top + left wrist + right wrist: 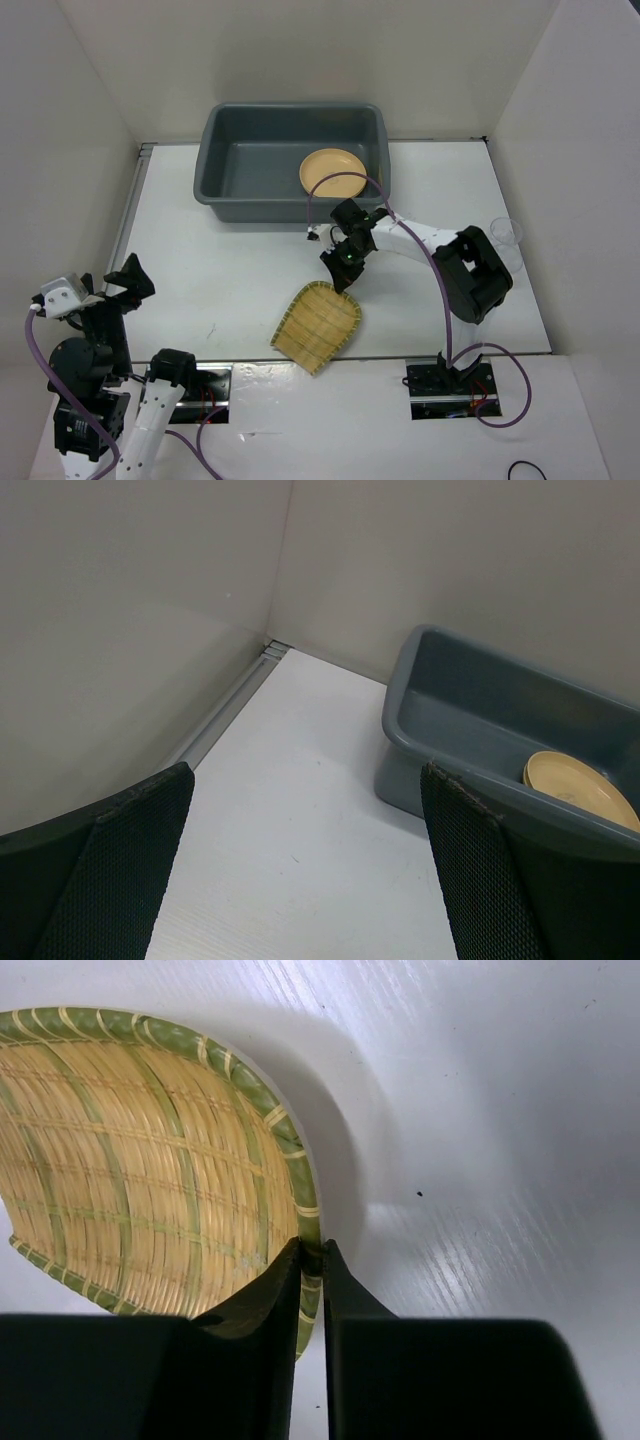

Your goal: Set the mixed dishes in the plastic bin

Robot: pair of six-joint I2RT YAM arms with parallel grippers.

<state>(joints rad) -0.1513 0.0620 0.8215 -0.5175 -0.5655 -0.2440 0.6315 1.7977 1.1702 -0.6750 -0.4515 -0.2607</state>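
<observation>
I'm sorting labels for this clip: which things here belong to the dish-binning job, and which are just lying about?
Job: dark grey plastic bin; round yellow-tan plate inside it; woven bamboo tray, pinched at its rim by the right hand; clear plastic cup at the right edge of the table.
Lying about: purple cable; metal rail along its left edge.

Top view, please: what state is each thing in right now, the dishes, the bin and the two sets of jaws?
Plastic bin: upright, one plate inside.
Yellow plate: lying in the bin, right way up.
Bamboo tray: outside the bin, on the table, rim pinched.
Clear cup: standing at the table's right edge, untouched.
Right jaws: shut on the bamboo tray's rim.
Left jaws: open, empty.
</observation>
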